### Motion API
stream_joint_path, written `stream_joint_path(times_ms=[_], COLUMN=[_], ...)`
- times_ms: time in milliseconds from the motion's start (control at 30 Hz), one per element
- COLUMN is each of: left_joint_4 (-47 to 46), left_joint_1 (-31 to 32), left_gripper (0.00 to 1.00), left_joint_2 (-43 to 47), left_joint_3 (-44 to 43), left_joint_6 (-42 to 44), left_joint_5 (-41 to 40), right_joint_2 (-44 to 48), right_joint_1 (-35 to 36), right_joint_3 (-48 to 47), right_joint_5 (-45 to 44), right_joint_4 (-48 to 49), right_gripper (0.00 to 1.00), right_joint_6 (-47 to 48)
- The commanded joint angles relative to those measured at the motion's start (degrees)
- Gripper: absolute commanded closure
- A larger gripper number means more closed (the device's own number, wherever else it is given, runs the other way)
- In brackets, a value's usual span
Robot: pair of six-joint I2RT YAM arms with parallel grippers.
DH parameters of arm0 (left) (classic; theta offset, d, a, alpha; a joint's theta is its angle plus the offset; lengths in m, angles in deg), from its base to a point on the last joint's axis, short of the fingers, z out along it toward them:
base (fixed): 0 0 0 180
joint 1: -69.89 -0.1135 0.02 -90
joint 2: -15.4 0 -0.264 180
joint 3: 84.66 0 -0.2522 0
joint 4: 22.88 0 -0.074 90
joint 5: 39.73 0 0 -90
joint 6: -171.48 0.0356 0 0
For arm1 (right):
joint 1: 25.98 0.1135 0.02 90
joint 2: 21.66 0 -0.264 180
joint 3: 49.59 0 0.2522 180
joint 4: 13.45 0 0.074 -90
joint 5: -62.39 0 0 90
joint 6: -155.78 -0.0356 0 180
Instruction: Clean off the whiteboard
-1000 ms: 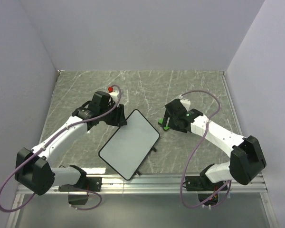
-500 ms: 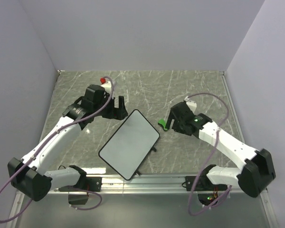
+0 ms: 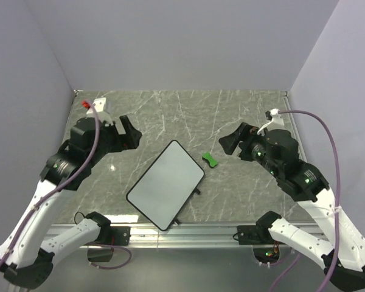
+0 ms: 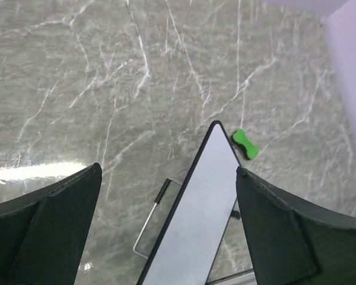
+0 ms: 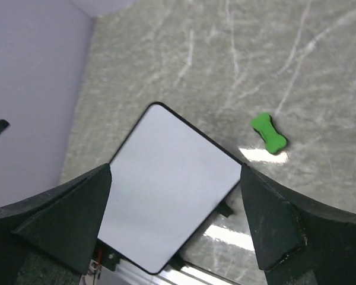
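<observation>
Left gripper (image 3: 129,132): empty, fingers spread wide, hanging above the table (image 3: 255,109) left of the board.
Whiteboard (image 3: 165,184): lies diagonally at near centre on small feet; face appears blank, though glare may hide faint marks.
Eraser (image 3: 210,160): green, bow-shaped, just beside the board's far right edge.
Right gripper (image 3: 231,141): empty, fingers apart, right of the eraser.
Hazard: the board may skid or rock under wiping pressure unless braced; a shallow pinch may lose the small eraser.
</observation>
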Motion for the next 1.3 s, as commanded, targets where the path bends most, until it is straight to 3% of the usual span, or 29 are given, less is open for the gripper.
stream_joint_path(times_ms=[0,233,433,533,733,1000,1267], left_joint_4=[2.45,5.97,7.64,0.73,-8.96,-5.36,-13.09], left_joint_1=[-0.17,-0.17,-0.17,-0.08,-0.17,-0.17,-0.08], left_gripper=[0.01,0.01,0.00,0.07,0.01,0.02,0.07], left_joint_2=[3.46,7.69,5.23,6.11,8.05,3.03,5.58], left_joint_3=[-1.35,-0.55,-8.38,-6.19,-2.58,-3.02,6.63], left_joint_6=[-3.00,-2.21,2.18,5.18,5.26,4.13,4.29], left_joint_5=[-2.43,-3.57,-11.30,-13.58,-14.91,-17.81,-19.74], right_joint_2=[2.46,9.85,8.89,9.41,8.37,8.00,9.77], right_joint_1=[-0.09,0.00,0.00,0.00,0.00,0.00,0.79], right_joint_3=[-2.17,3.36,3.37,4.59,4.78,5.91,6.97], right_joint_5=[1.20,-3.36,-6.70,-9.60,-9.87,-8.38,-8.64], right_joint_4=[-0.44,3.70,2.46,3.78,2.65,-0.35,0.45], right_gripper=[0.04,0.00,0.00,0.00,0.00,0.00,0.00], right_joint_6=[1.99,2.25,4.35,5.41,9.01,11.12,12.36])
